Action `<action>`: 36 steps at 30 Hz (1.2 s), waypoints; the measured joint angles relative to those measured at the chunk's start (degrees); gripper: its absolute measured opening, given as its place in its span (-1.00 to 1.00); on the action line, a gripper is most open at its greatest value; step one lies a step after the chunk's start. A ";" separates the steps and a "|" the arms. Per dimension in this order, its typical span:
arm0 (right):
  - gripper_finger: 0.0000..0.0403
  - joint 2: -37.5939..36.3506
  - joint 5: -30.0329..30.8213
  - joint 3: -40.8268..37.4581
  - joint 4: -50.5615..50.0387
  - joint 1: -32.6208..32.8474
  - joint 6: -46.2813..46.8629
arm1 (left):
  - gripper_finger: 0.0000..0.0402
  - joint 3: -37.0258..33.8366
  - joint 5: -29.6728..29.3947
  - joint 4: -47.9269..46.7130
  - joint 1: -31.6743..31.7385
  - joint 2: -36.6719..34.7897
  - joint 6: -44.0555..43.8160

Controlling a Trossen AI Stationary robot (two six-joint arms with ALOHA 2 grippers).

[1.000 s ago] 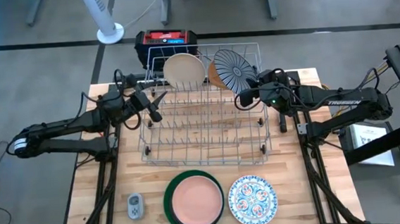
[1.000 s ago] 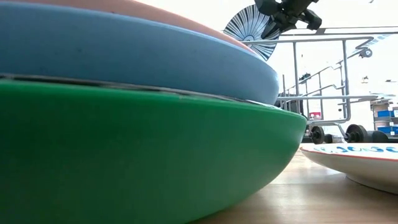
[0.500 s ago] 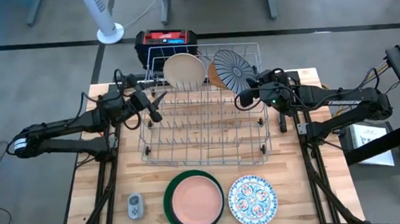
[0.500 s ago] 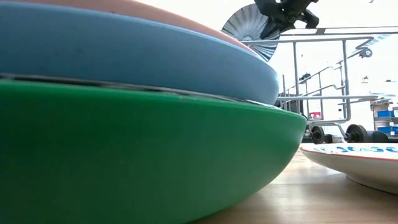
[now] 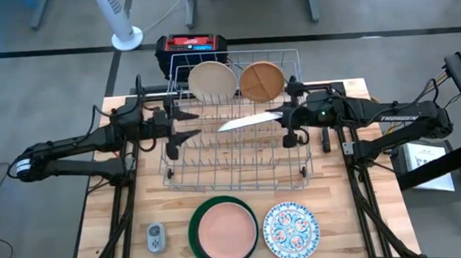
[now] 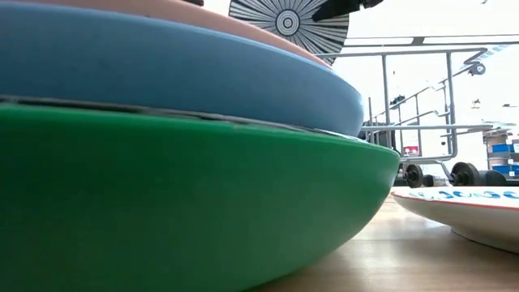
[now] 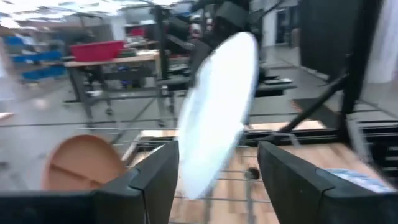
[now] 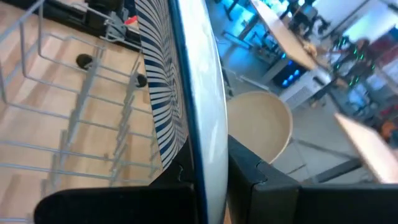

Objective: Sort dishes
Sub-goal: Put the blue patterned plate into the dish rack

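Blue-white striped round ceramic plate (image 5: 249, 121) held edge-on above the silver wire dish rack (image 5: 236, 157), pinched at its rim by right gripper (image 5: 288, 118). Left gripper (image 5: 183, 124) part open, facing it, not touching. Probably rigid, glazed, slippery, breakable; best gripped at opposite rim.

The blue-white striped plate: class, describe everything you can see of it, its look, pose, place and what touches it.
The blue-white striped plate is round, with thin dark blue lines radiating from a central ring on its face and a plain white, glossy back. It is lifted over the middle of the silver wire rack, seen edge-on from above, its face towards the table's front. The right gripper pinches its rim. The left gripper is open, short of its far edge.
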 joint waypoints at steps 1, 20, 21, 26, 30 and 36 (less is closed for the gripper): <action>-0.89 0.00 -0.42 0.20 -0.04 -0.10 -0.81 | 0.09 0.00 0.22 0.13 -0.18 0.29 -0.10; -0.89 0.02 -3.39 1.25 5.03 -0.19 -4.39 | 0.39 -0.07 -4.03 15.75 -3.12 12.31 -2.47; -0.89 0.02 -3.77 1.25 5.55 -0.16 -4.55 | 0.39 -0.07 -3.98 16.15 -3.73 12.76 -2.47; -0.89 0.08 -8.44 1.25 6.94 -0.18 -4.98 | 0.39 0.73 -4.25 17.33 -6.70 15.25 -3.40; -0.89 0.71 -11.26 1.25 8.62 -0.15 -5.02 | 0.35 3.69 -4.41 17.43 -8.81 17.78 -5.75; -0.89 1.14 -12.79 0.62 8.84 -0.23 -2.39 | 0.05 8.43 -11.48 15.62 -12.67 21.61 -4.73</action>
